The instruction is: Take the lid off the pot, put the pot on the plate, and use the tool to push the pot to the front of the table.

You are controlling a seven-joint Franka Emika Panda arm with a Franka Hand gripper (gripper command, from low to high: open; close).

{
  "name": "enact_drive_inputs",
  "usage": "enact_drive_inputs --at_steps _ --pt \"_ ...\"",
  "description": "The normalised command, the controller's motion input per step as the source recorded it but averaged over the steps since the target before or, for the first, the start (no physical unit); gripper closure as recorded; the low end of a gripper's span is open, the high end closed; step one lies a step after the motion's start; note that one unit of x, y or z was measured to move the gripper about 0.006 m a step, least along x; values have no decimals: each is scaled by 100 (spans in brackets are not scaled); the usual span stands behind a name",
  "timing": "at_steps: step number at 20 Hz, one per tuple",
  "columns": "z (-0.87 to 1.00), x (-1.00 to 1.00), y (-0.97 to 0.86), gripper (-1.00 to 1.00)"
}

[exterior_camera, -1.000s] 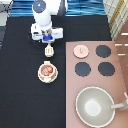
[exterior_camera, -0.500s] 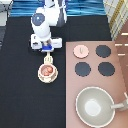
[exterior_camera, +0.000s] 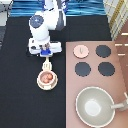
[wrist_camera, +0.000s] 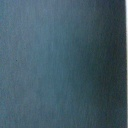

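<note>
The pot [exterior_camera: 46, 78], with reddish-orange contents inside, sits on the plate [exterior_camera: 46, 86] on the black table [exterior_camera: 20, 90], towards the exterior view's left. The lid [exterior_camera: 80, 51] is off and lies on the stove panel [exterior_camera: 120, 70], on one of the burners. The grey sink [exterior_camera: 95, 105] looks empty. The gripper [exterior_camera: 46, 56] is just beside the pot, and the tool [exterior_camera: 47, 64] seems to hang from it; I cannot tell how the fingers stand. Compared with half a second ago, the gripper has moved towards the bottom of the exterior view. The wrist view shows only a blue-grey blur.
</note>
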Motion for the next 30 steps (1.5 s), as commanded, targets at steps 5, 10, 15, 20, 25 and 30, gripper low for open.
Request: enact_drive_inputs --at_steps 5,10,15,20,25,30 --pt "32 83 13 100" --pt "17 93 17 100" --pt "0 100 1 100" --pt "0 99 2 100" --pt "1 90 0 100" --pt "16 50 7 100"
